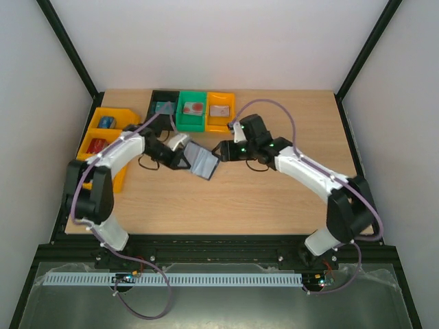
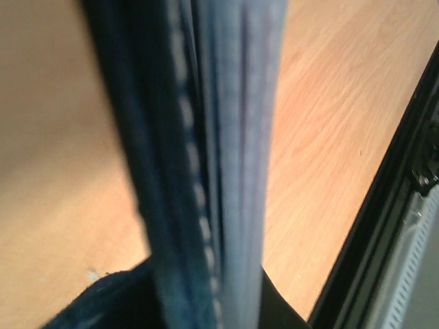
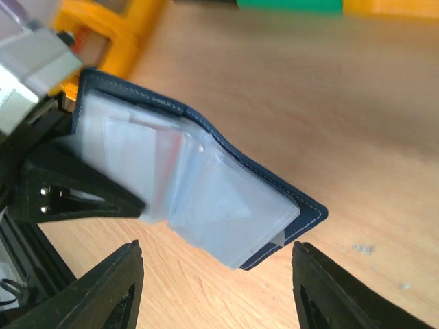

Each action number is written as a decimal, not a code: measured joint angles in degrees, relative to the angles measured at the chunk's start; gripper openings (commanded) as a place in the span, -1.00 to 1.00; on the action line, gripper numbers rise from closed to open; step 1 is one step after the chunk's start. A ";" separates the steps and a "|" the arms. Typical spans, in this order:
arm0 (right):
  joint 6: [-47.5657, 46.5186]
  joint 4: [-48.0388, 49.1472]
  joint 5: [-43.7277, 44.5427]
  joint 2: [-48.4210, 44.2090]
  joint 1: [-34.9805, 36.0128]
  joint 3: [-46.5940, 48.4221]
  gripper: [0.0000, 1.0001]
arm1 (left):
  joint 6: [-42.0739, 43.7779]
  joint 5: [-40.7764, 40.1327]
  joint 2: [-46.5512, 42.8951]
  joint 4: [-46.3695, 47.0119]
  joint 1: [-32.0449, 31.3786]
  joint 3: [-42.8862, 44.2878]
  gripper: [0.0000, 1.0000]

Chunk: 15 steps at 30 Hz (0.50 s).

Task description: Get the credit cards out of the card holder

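The card holder is a dark navy wallet, held open and tilted above the table's middle. My left gripper is shut on its left half. In the left wrist view the holder shows edge-on, blurred, between the dark fingers. In the right wrist view its pale translucent pockets face me, with a reddish card edge inside one. My right gripper is open, its fingers apart on either side of the holder's lower corner, not touching it. It also shows in the top view.
At the back stand a black bin, a green bin and a yellow bin, each with a small flat item inside. A row of three yellow bins stands at the far left. A black frame rail runs along the table's near edge.
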 measured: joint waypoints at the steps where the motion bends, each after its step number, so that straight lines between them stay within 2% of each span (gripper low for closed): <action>1: -1.60 -0.48 0.85 -2.25 -0.22 0.76 0.32 | 1.03 -1.03 -1.88 -1.33 0.00 2.38 -0.95; 6: -6.84 0.63 1.62 -11.50 -0.26 3.21 0.99 | 5.22 -3.63 -10.47 -7.63 0.00 15.52 -0.95; 11: -8.61 6.88 -1.92 -16.76 -0.26 3.65 0.97 | 7.06 -2.95 -17.18 -12.92 0.09 25.77 -0.95; 15: -7.93 11.52 -5.95 -18.01 -0.22 2.60 0.97 | 7.45 -1.11 -22.47 -15.23 -0.11 27.85 -0.95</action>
